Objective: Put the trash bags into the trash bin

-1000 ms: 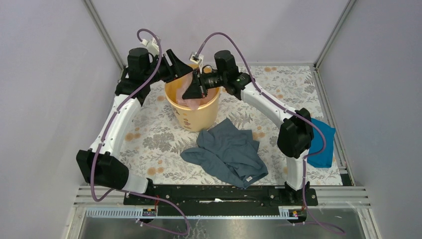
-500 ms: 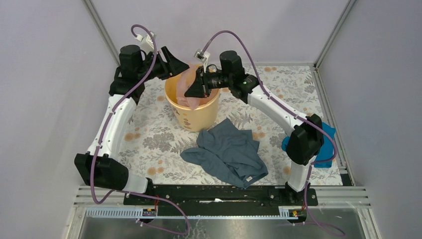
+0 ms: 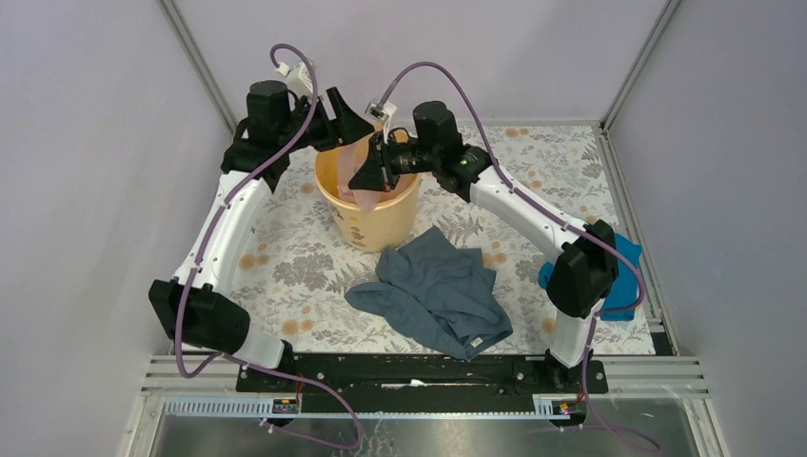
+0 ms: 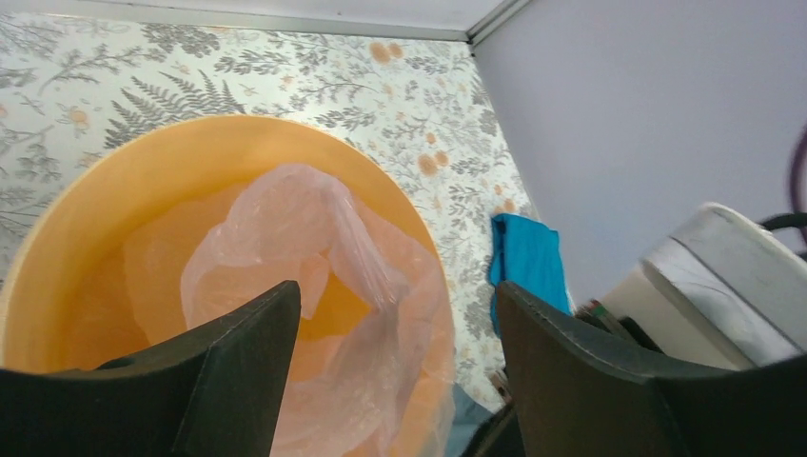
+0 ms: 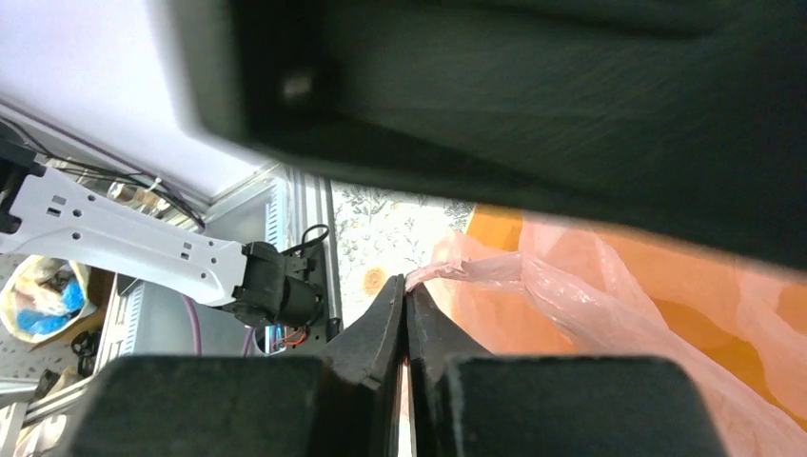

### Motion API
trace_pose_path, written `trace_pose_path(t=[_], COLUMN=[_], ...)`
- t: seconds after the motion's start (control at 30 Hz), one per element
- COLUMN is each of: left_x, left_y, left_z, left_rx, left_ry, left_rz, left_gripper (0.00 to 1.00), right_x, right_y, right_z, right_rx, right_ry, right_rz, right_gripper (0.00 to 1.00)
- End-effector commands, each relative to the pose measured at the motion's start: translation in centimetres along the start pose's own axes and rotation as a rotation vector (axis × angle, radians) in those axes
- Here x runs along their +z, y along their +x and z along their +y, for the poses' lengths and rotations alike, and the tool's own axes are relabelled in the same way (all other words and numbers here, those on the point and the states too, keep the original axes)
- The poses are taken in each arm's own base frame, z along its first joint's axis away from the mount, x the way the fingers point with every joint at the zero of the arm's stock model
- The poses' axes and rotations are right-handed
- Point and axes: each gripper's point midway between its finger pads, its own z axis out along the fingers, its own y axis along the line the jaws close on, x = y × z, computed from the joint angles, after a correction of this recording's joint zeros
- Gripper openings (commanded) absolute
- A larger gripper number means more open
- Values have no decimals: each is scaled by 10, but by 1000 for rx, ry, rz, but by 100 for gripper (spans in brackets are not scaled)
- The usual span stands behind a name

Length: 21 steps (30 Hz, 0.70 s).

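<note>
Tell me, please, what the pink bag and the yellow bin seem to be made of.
The trash bag: thin plastic film, probably; translucent pale pink, shiny, wrinkled, orange showing through. The trash bin: likely moulded plastic; smooth, even yellow-orange wall, rigid round rim.

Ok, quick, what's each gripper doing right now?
Left gripper: open, holding nothing, above the trash bin.
Right gripper: shut on an edge of the trash bag.

Top view: high behind both arm bases (image 3: pixel 419 373), facing down on the tabletop (image 3: pixel 285 271).
Left wrist view: close above the trash bin (image 4: pixel 171 138), looking down through the left claw (image 4: pixel 395 290).
Right wrist view: very close, along the right claw (image 5: pixel 406 290) to the trash bag (image 5: pixel 571 286) at its tips.
Shared: trash bin and trash bag, in all three.
</note>
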Motion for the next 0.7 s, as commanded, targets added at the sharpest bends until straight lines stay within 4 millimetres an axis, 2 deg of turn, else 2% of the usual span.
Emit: trace_pose_path(t=[0.0,0.03,0.07,0.1,0.17,0.2,0.27,0.37,0.47,0.6,0.67], left_x=[12,14,15,14,5,-1,-21,-46,-71,-96,-101], left_y=[-11,-12,-13,-17,-27,-33,-41,-35,-30,-26,-23], left_z=[18,21,23,26,31,33,28,34,39,44,43], left_rx=[51,51,57,65,91,101,125,131,129,133,130], left_ry=[-91,-98,-110,-129,-172,-185,-187,-225,-271,-332,-332], left_rz=[-17,-18,-22,-29,-59,-80,-132,-190,-253,-304,-311], left_gripper=[70,62,49,39,26,22,17,11,8,5,2], right_x=[-21,-25,-30,-36,-53,-65,-91,-130,-158,-180,-178], right_y=[-29,-28,-25,-25,-20,-21,-15,0,16,26,24], right_z=[23,22,19,16,2,-6,-19,-36,-47,-52,-46], right_rx=[-44,-40,-30,-29,-15,-11,-3,26,67,117,170], right_ry=[58,84,122,165,303,389,541,724,846,949,926], right_rz=[-80,-84,-82,-90,-95,-115,-142,-171,-188,-221,-242], right_gripper=[7,7,7,6,6,6,8,10,14,32,51])
